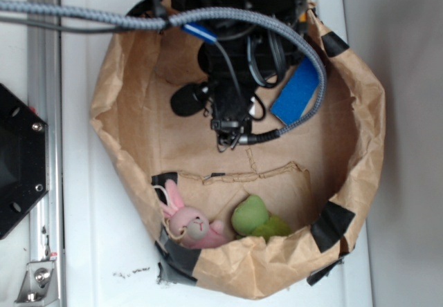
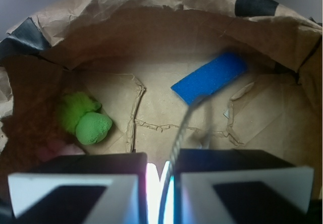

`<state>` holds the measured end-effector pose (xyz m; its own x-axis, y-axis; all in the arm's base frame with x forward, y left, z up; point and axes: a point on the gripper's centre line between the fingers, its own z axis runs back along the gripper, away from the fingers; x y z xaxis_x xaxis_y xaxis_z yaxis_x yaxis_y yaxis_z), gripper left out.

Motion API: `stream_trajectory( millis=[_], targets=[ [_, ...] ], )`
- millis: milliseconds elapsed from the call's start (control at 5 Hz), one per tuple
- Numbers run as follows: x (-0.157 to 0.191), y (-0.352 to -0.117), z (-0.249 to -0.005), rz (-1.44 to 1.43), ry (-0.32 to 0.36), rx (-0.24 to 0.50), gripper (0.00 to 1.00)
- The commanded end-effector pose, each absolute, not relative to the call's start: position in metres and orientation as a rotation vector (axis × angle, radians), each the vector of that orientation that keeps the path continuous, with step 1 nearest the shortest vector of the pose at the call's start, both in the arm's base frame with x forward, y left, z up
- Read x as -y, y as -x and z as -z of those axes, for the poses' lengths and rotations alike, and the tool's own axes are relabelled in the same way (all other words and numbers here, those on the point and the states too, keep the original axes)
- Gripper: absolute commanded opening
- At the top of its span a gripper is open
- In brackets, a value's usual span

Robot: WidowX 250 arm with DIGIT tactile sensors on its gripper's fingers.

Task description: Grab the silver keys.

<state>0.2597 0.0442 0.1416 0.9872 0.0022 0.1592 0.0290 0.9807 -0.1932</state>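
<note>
Inside the paper bag [image 1: 118,92], the hand [image 2: 160,176] was clamped on the wire ring of the silver keys [image 2: 187,114], a blue block lying ahead. A pink bunny [image 1: 192,225] and green plush [image 2: 86,119] lay apart, obstructing nothing.

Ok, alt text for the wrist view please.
The hand is closed on a thin wire ring, and a blue block lies on the floor of a paper bag. A green plush lies at left.
</note>
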Motion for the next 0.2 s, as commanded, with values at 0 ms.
stream_trajectory(
  millis=[0],
  targets=[
    [-0.0342,-0.2606,-0.1503,0.045,0.169,0.231,0.00]
  ],
)
